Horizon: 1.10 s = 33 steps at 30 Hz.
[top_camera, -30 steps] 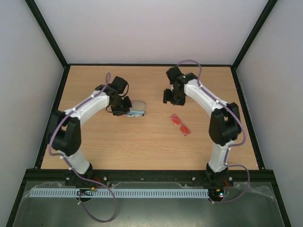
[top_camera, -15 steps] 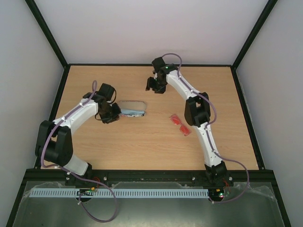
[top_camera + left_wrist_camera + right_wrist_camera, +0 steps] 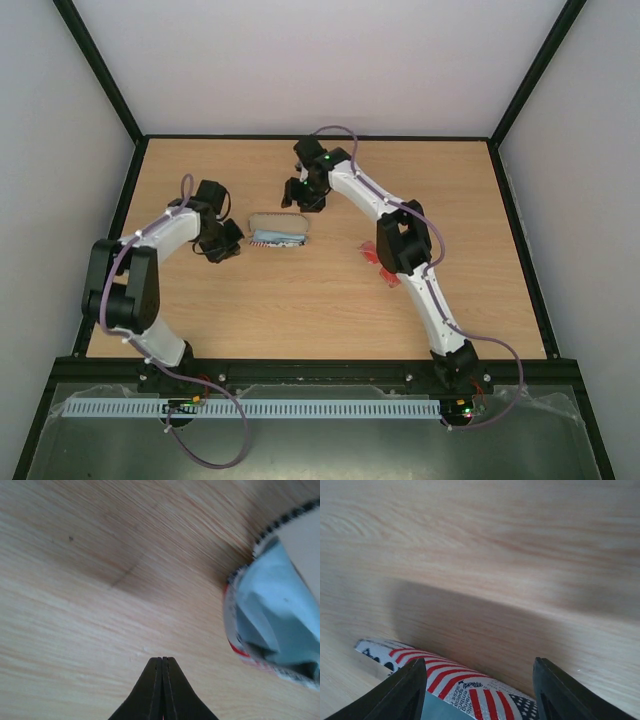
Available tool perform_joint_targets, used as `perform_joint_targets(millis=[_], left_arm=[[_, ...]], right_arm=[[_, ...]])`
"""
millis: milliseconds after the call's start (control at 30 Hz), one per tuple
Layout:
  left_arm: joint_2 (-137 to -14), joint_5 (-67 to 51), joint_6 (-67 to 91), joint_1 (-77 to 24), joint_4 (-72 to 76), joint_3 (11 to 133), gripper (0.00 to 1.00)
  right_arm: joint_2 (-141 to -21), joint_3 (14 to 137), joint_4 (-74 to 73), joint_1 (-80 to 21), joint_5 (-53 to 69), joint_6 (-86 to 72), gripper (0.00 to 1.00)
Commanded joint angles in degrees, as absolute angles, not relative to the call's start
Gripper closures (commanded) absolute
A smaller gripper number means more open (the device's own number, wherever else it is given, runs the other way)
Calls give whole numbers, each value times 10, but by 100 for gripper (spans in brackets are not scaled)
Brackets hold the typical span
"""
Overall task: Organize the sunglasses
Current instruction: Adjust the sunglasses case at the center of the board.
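Note:
The red-orange sunglasses point(image 3: 388, 277) lie on the table right of centre, partly hidden under my right arm's elbow. The stars-and-stripes case point(image 3: 281, 222) lies open at mid-table with the light-blue cloth point(image 3: 277, 238) inside. My left gripper point(image 3: 224, 246) is shut and empty, just left of the case; in the left wrist view its tips point(image 3: 162, 659) are pressed together, with the case point(image 3: 235, 630) and cloth point(image 3: 280, 615) at the right. My right gripper point(image 3: 300, 196) is open, low over the case's far edge; the striped case rim point(image 3: 455, 680) lies between its fingers point(image 3: 410, 690).
The wooden table point(image 3: 330, 310) is walled by a black frame and grey panels on three sides. My right arm stretches diagonally across the table's right half.
My right arm swung left and came down at the case's far edge, its elbow now covering part of the sunglasses. My left gripper drew back left off the case, which lies open.

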State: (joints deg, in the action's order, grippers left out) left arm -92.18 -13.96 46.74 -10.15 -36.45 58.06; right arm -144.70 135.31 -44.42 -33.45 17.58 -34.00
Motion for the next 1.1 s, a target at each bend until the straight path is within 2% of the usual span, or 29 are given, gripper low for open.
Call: perform_joint_targets(millis=[0, 400, 600, 1067], left_arm=[[-971, -144, 461, -84, -346, 608, 98], [-1077, -143, 432, -40, -349, 720, 98], [-1081, -159, 435, -50, -342, 718, 98], [-1039, -164, 423, -58, -354, 670, 98]], right_arm=[[-1433, 1306, -454, -347, 179, -350, 41], [-1296, 1091, -399, -356, 157, -327, 41], [-1229, 990, -373, -360, 149, -334, 42], [-1195, 999, -402, -360, 113, -318, 38]])
